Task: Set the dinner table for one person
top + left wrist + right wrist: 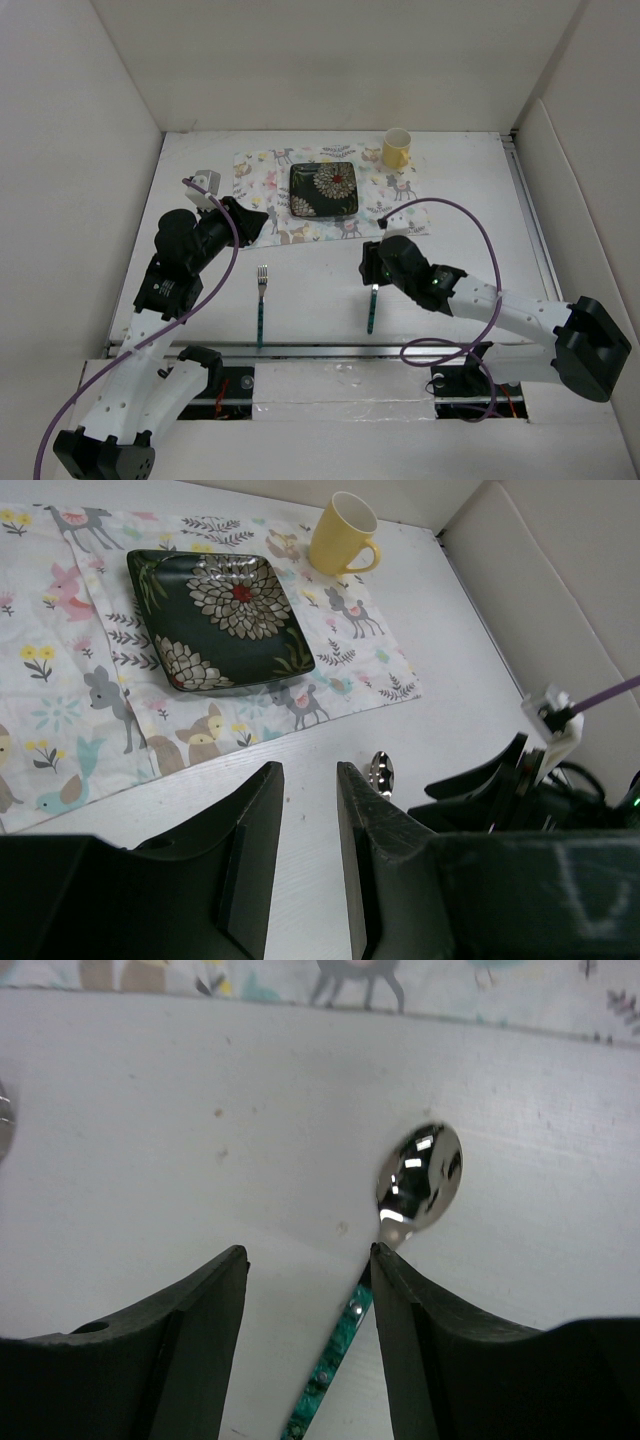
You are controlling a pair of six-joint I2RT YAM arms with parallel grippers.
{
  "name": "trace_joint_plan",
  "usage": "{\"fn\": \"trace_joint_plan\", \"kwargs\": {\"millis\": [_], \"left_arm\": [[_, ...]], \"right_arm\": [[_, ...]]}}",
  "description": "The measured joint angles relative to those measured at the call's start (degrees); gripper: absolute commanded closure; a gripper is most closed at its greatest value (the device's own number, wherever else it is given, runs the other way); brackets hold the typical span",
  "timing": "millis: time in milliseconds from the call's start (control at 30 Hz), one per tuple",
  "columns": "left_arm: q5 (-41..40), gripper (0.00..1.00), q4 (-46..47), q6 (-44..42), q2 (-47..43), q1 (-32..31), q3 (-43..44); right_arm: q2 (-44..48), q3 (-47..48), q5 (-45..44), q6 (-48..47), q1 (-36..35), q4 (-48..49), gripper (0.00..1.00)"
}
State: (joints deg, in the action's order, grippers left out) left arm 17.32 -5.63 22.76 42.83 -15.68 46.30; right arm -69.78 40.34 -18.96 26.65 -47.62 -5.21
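**Plate and mug on the mat, cutlery on the bare top**

The dinner table (pixel 310 285) fills the floor of the white-walled bay, from the arm bases at 6 o'clock to the back wall at 12. A pastel animal-print placemat (pixel 262 175) lies on it toward 12 o'clock.

On the middle of the mat sits a dark square plate (pixel 323 188). Its shallow well shows only its own white-and-red flower pattern. At 2 o'clock from the plate, on the mat's far corner, a yellow mug (pixel 397 150) stands upright, mouth up. The left wrist view looks into it and shows only pale inner wall, not the bottom.

Two pieces of cutlery lie on the bare top, off the mat. A fork (pixel 261 300) lies at 7 o'clock from the plate, tines toward 12 and teal handle toward 6. A spoon (pixel 420 1178) with a teal handle lies at 5 o'clock from the plate, bowl toward 12.

The left gripper (pixel 308 775) hangs at the mat's 9 o'clock edge. Its jaws stand a narrow gap apart with only table showing between them.

The right gripper (pixel 308 1250) is low over the spoon with its jaws spread. The spoon's neck runs just beside the inner edge of one finger (pixel 430 1340); whether they touch I cannot tell.
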Motion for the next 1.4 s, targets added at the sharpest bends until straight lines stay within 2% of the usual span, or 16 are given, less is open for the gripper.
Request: {"fn": "trace_joint_plan", "kwargs": {"millis": [167,233,300,400,667,767,867,933,967,1000,1233,1333,1400], "left_arm": [[0.15,0.74,0.17,0.02,-0.5,0.0,-0.09],[0.2,0.74,0.2,0.02,-0.66,0.0,-0.24],[0.2,0.74,0.22,0.02,-0.7,0.0,-0.37],[0.26,0.74,0.17,0.02,-0.7,0.0,-0.59],[0.72,0.74,0.22,0.04,-0.7,0.0,-0.59],[0.98,0.74,0.22,0.04,-0.68,0.0,-0.59],[1.22,0.74,0.2,0.04,-0.7,0.0,-0.59],[1.27,0.74,0.2,0.02,-0.68,0.0,-0.59],[1.36,0.74,0.2,0.02,-0.68,0.0,-0.59],[1.38,0.74,0.2,0.02,-0.68,0.0,-0.59],[1.62,0.74,0.22,0.02,-0.63,0.0,-0.59],[1.64,0.74,0.22,0.02,-0.63,0.0,-0.59],[1.75,0.74,0.22,0.04,-0.61,0.0,-0.59]], "right_arm": [[-0.33,-3.34,-6.71,9.33,-10.23,-5.25,0.42],[-1.79,-3.32,-8.74,12.74,-12.85,-6.03,0.47],[-4.33,-2.91,-11.13,16.39,-14.4,-8.13,0.53],[-9.16,-1.84,-15.04,21.9,-16.61,-12.81,0.55],[-11.87,-1.46,-18.67,29.66,-19.28,-16.87,0.55],[-12.46,-1.55,-18.75,30.53,-19.21,-16.33,0.56],[-14.36,-1.86,-19.02,30.67,-18.95,-14.27,0.63],[-14.99,-1.84,-19.78,31.06,-18.84,-12.68,0.78],[-15.1,-1.86,-19.96,31.32,-18.84,-12.41,0.93],[-15.43,-1.92,-20.37,31.89,-18.71,-11.15,0.98],[-13.53,-1.51,-21.49,31.34,-18.36,-13.99,1.0],[-9.35,-0.59,-22.43,26.91,-15.87,-15.34,1.0],[-5.9,-0.2,-21.7,21.14,-11.69,-13.07,1.0]]}}
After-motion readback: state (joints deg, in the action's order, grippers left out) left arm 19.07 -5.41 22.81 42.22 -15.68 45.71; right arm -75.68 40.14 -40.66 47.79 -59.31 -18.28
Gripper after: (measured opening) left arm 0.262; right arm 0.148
